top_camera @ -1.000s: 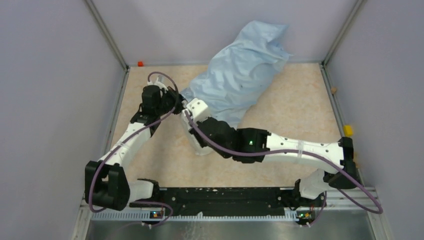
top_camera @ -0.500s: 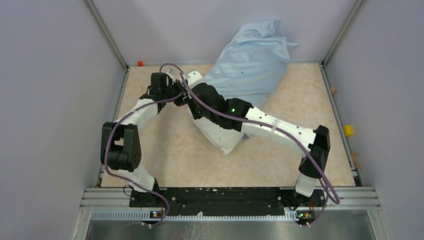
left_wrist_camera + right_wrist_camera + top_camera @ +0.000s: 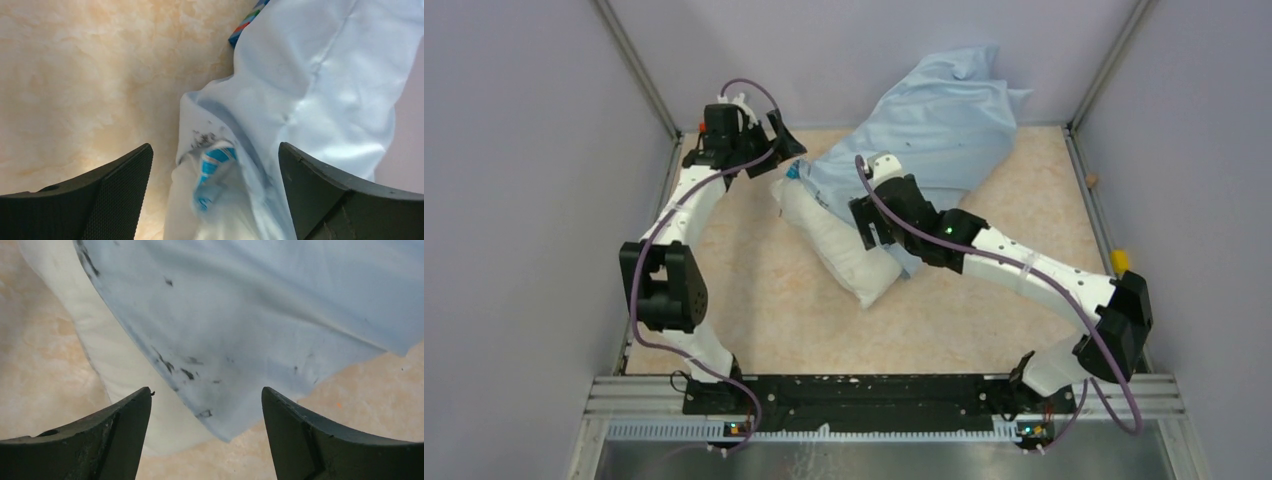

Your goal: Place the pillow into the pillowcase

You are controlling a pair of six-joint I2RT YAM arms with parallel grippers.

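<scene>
The left pincer (image 3: 215, 151) stands spread wide above the corner where the pillowcase (image 3: 934, 125) hem meets the pillow (image 3: 844, 255), gripping nothing. The right pincer (image 3: 206, 392) is also released, its jaws well apart over the hem's edge. The pillow lies slantwise on the tabletop (image 3: 754, 300), its far part inside the pillowcase and its near end bare. The case's far end is bunched against the back wall.

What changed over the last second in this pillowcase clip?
Both grippers opened, apparently letting go of the pillowcase at its mouth. The left gripper swung to the far-left corner; the right gripper drew back to the right. The pillow now shows its near end uncovered. Unchanged: pillow only partly inside, pillowcase bunched against the back wall.
</scene>
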